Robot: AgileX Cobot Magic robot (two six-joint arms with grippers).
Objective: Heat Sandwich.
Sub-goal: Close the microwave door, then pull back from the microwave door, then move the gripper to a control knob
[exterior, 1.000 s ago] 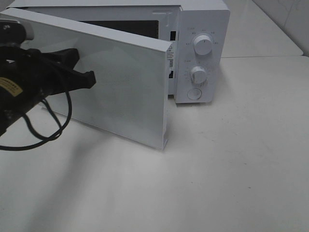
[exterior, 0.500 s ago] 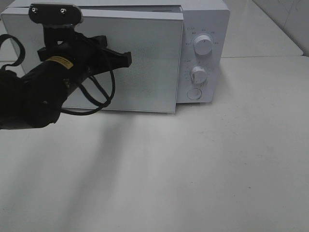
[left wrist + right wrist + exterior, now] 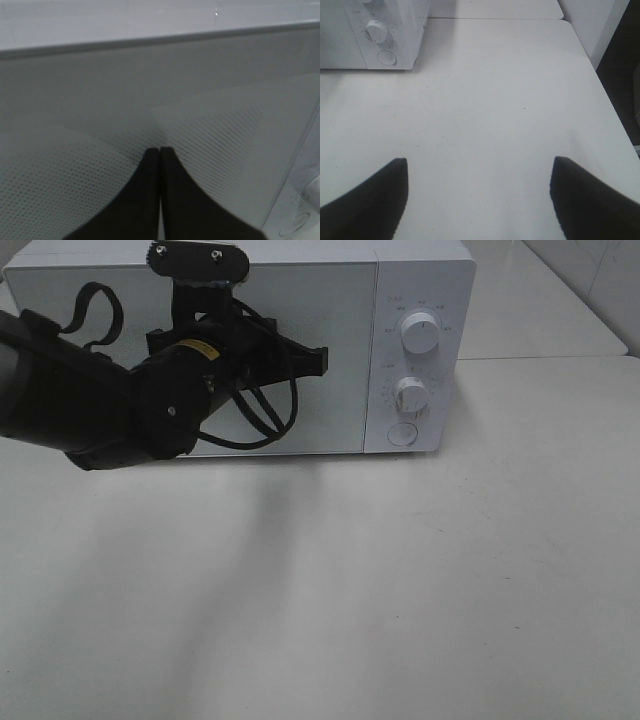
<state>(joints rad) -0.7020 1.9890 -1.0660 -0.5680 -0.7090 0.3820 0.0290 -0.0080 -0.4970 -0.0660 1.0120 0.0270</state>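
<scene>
The white microwave point(image 3: 424, 280) stands at the back of the table with its door point(image 3: 345, 390) closed flush. My left gripper point(image 3: 322, 360) is shut, empty, and its tips rest against the door front, right of the door's middle. In the left wrist view the two black fingers point(image 3: 150, 170) meet in a point against the dotted door window point(image 3: 225, 125). My right gripper point(image 3: 480, 161) is open and empty above bare table, well to the right of the microwave point(image 3: 395, 25), and does not show in the exterior high view. The sandwich is out of view.
Two round knobs point(image 3: 420, 332) point(image 3: 411, 394) and a round button point(image 3: 402, 434) sit on the microwave's right panel. The white table point(image 3: 450, 570) stretches in front; its right edge point(image 3: 610, 105) drops to a dark gap. A second table surface lies behind on the right.
The left gripper swept right, pushing the microwave door from partly open to fully closed. The right gripper has not moved.
</scene>
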